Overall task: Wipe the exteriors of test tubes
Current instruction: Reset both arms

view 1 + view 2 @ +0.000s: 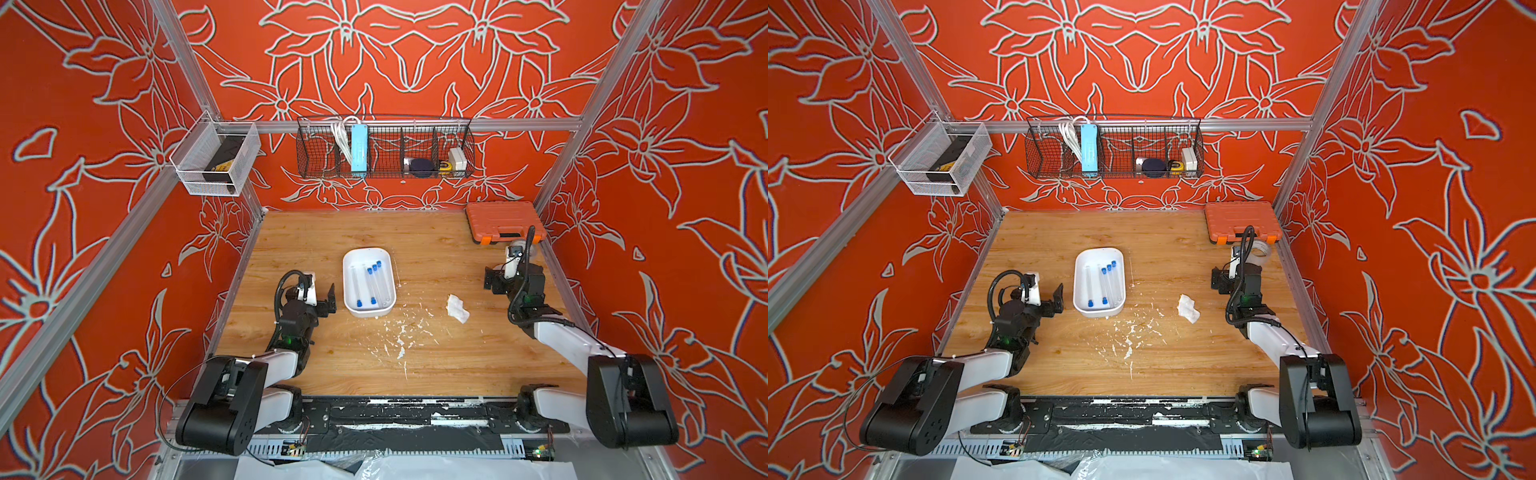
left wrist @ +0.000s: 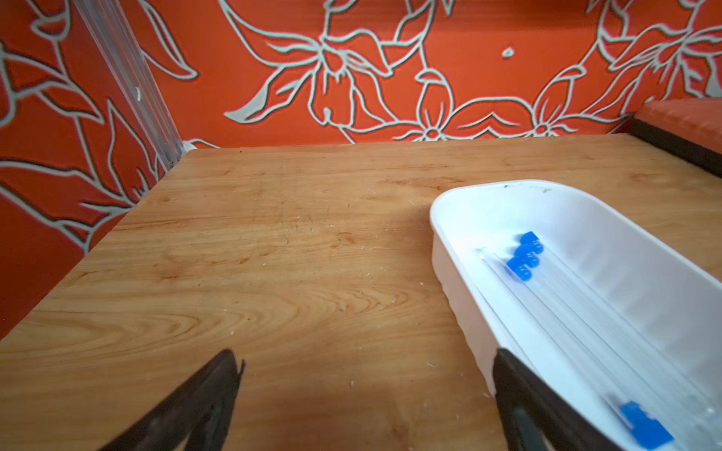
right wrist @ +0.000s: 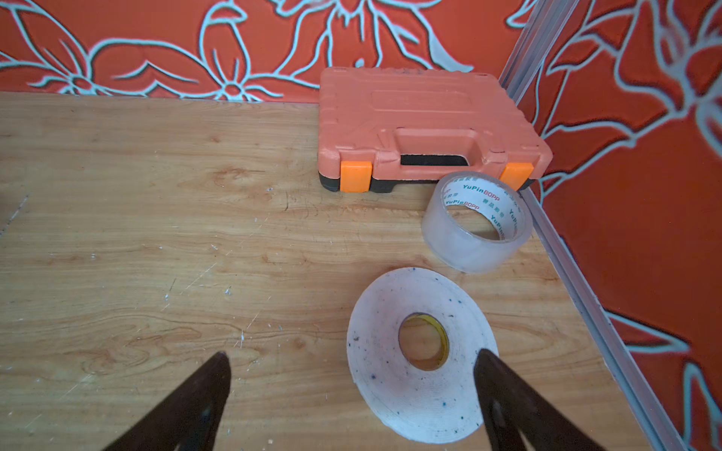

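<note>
Five blue-capped test tubes (image 1: pixel 371 286) lie side by side in a white tray (image 1: pixel 365 252) a little left of the worktop's (image 1: pixel 324 232) middle. Three caps point toward the far edge and two toward the front edge, and neither arm holds a tube. The left gripper (image 1: pixel 330 300) hangs just beside the tray, on the side nearer the worktop's left edge, its jaws spread wide and empty. Its wrist view shows one jaw tip in front of the tray's wall, though whether it touches cannot be told. The right gripper (image 1: pixel 491 283) hovers near the right edge, jaws likewise wide apart and empty, above a flat white tape roll (image 3: pixel 375 351). That roll lies next to a clear tape roll (image 3: pixel 461 242) and an orange case (image 3: pixel 422 117) in the far right corner. The crumpled white tissue (image 1: pixel 457 308) rests on bare wood between the tray and the right arm, apart from both, and white flecks (image 1: pixel 399 340) dot the boards toward the front edge. Judged from this layout, the step in hand is a pick-up, not a wipe: tubes and tissue are apart, and nothing shows which tubes have been cleaned. The next move seems to call for the left jaws to reach over the rim and close on one slender, see-through tube among close-packed neighbours. Meanwhile the right jaws would swing away from the corner to gather the tissue.
</note>
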